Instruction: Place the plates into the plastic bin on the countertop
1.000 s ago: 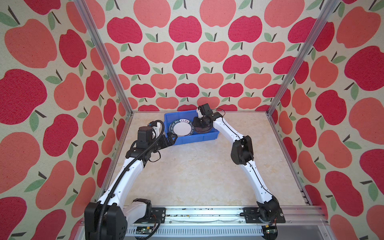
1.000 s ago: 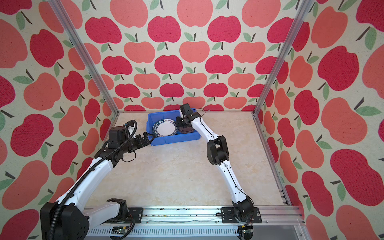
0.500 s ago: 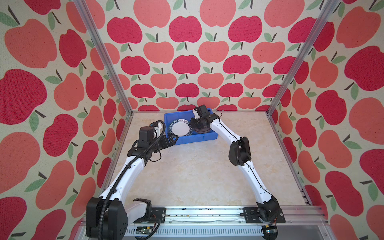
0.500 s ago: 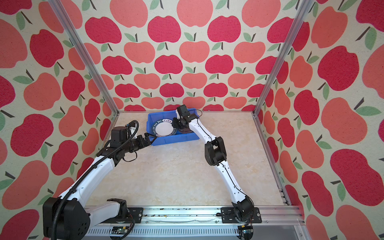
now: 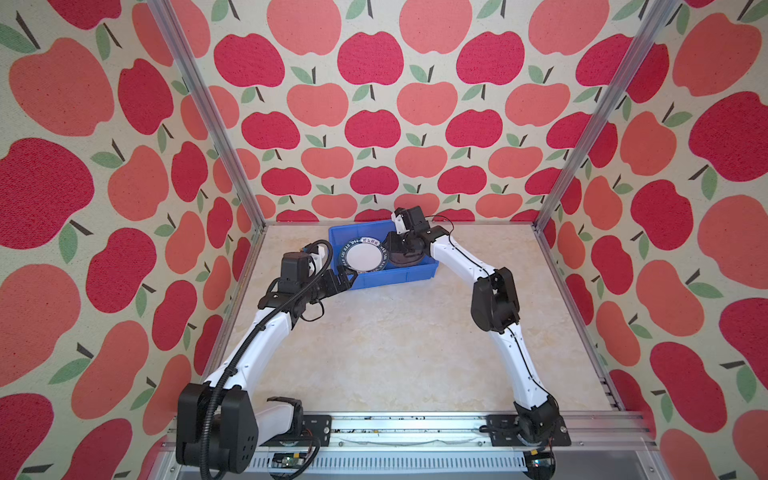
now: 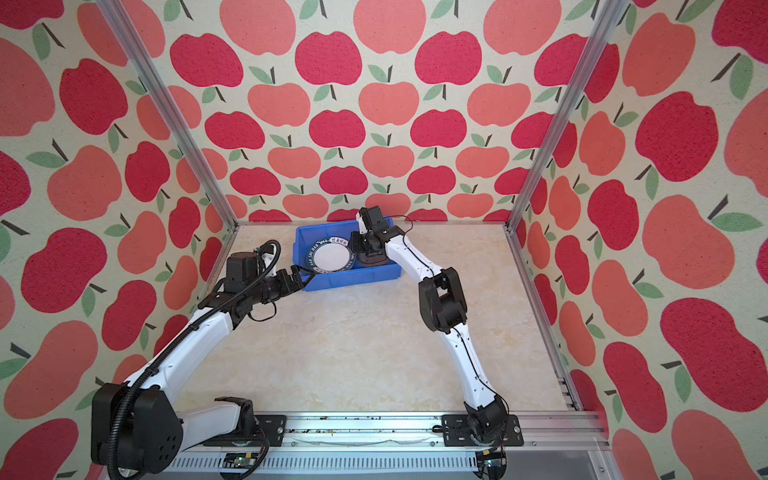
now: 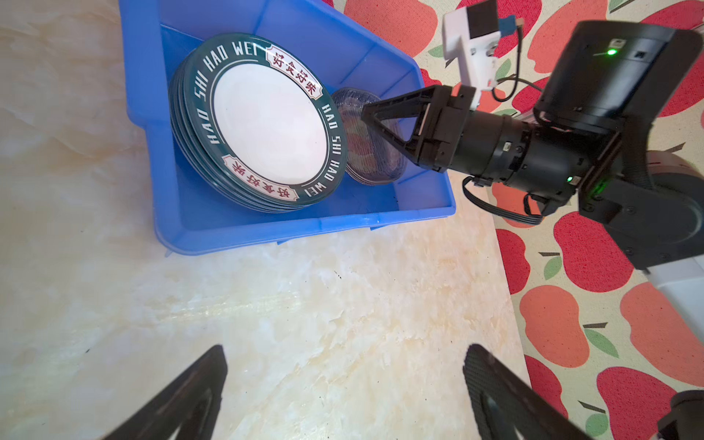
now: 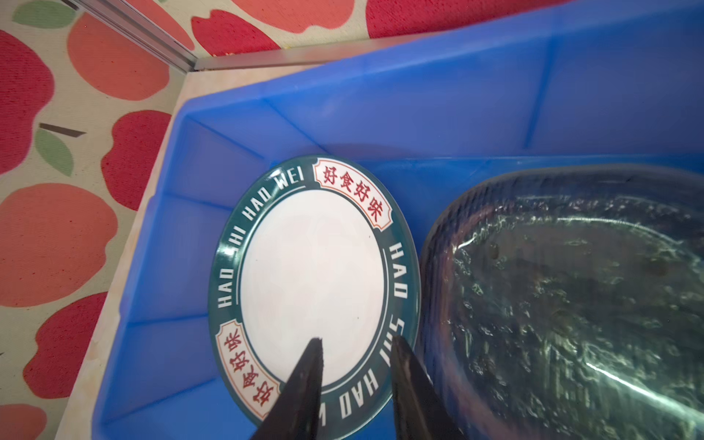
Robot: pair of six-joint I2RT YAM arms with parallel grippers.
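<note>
The blue plastic bin sits on the beige countertop near the back wall. Inside it, a stack of round white plates with dark-green lettered rims lies on the left. A stack of translucent grey glass plates lies on the right. My right gripper hangs over the bin where the two stacks meet, its jaws narrowly open and holding nothing. My left gripper is wide open over bare countertop, just outside the bin's near left corner.
Apple-patterned walls with aluminium corner posts close in the left, back and right sides. A metal rail carrying both arm bases runs along the front edge. The right arm's dark elbow stands right of the bin.
The right gripper has risen a little over the bin and shifted slightly right, away from the round plates. The left gripper has edged a little closer to the bin's corner. The plates and bin stay put.
</note>
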